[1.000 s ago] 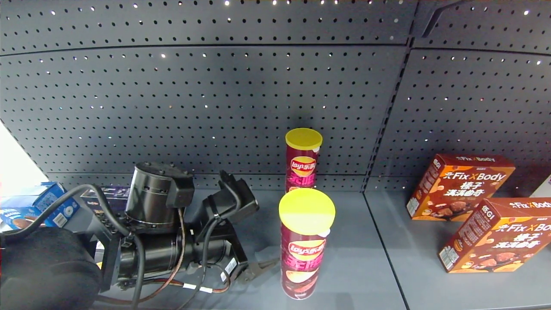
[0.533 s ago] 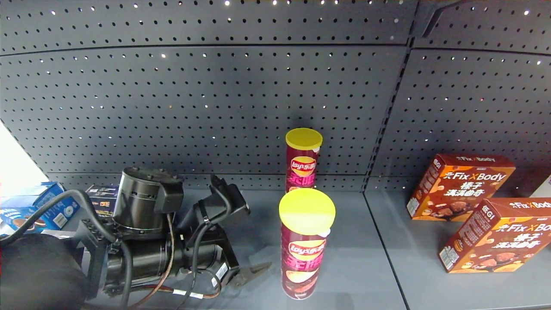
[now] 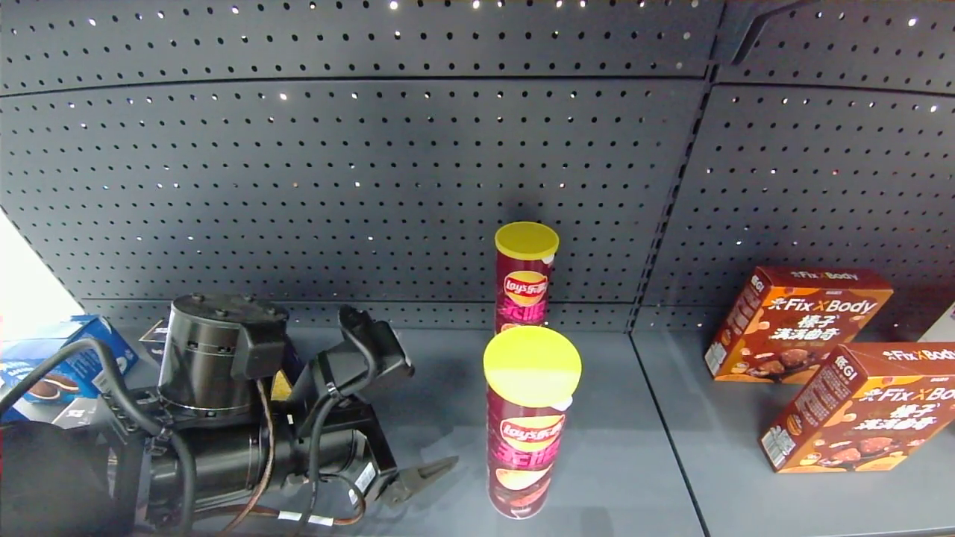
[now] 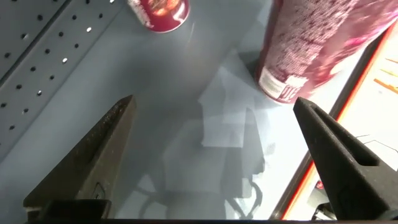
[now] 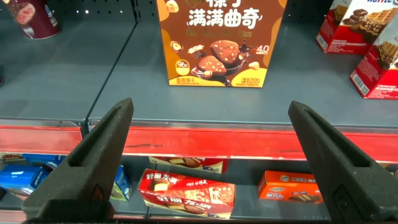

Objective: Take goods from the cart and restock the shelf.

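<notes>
While its jaws are spread wide and hold nothing, the left gripper (image 4: 214, 106) sits low on the shelf (image 3: 619, 462), just beside the front chip can (image 3: 531, 425). That can stands upright, lined up before a second can (image 3: 526, 280), so it appears already stocked. The right gripper (image 5: 209, 107), also spread and empty, faces a brown box (image 5: 219, 40).

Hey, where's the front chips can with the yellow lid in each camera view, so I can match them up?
Head view: front chips can stands centre front on the shelf.
Left wrist view: its lower body looms just beyond the open left gripper.
Right wrist view: a red can base, apart from the brown box; cannot tell which can.
Shared landmark: the rear chips can behind it.
</notes>
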Robot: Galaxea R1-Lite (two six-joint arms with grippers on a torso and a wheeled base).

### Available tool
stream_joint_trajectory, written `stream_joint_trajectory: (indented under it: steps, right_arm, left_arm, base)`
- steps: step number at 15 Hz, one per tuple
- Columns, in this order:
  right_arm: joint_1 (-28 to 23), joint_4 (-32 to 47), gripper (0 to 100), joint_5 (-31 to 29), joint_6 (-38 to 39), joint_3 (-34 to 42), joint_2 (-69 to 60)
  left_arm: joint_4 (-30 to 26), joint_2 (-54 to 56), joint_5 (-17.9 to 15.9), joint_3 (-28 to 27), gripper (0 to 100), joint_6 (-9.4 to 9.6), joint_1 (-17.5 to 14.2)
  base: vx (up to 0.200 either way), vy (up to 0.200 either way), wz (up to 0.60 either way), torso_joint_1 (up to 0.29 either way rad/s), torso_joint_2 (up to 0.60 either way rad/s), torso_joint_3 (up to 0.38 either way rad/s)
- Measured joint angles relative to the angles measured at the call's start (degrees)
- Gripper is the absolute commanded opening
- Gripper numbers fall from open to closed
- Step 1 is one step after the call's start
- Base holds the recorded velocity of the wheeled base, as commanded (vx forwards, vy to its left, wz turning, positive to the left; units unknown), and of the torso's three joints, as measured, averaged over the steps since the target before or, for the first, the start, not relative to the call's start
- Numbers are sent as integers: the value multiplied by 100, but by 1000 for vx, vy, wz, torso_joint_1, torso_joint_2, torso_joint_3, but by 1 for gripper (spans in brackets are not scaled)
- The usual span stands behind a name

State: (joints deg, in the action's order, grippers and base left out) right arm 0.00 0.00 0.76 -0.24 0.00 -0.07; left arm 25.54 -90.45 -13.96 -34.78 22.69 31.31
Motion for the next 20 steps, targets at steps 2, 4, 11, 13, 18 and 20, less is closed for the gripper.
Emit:
stream_joint_trajectory:
  steps: [2, 4, 11, 13, 18, 20]
  right_arm:
    - [0, 0, 100, 0, 0, 0, 0]
    - [0, 0, 100, 0, 0, 0, 0]
    - [0, 0, 100, 0, 2, 0, 0]
    - [0, 0, 100, 2, 2, 0, 0]
    - [0, 0, 100, 2, 0, 0, 0]
    - [0, 0, 100, 0, 0, 0, 0]
  left_arm:
    - [0, 22, -2, 55, 100, 17, -74]
    - [0, 27, -7, 80, 100, 17, -83]
    - [7, -119, -21, -94, 100, 6, 44]
    - [10, -240, -21, -185, 100, 6, 107]
    - [5, -539, 2, -516, 100, -41, 343]
    - [7, -590, 2, -518, 100, -41, 352]
  base:
    - [0, 0, 0, 0, 0, 0]
    - [0, 0, 0, 0, 0, 0]
    - [0, 0, 0, 0, 0, 0]
    - [0, 0, 0, 0, 0, 0]
    - [0, 0, 0, 0, 0, 0]
    - [0, 0, 0, 0, 0, 0]
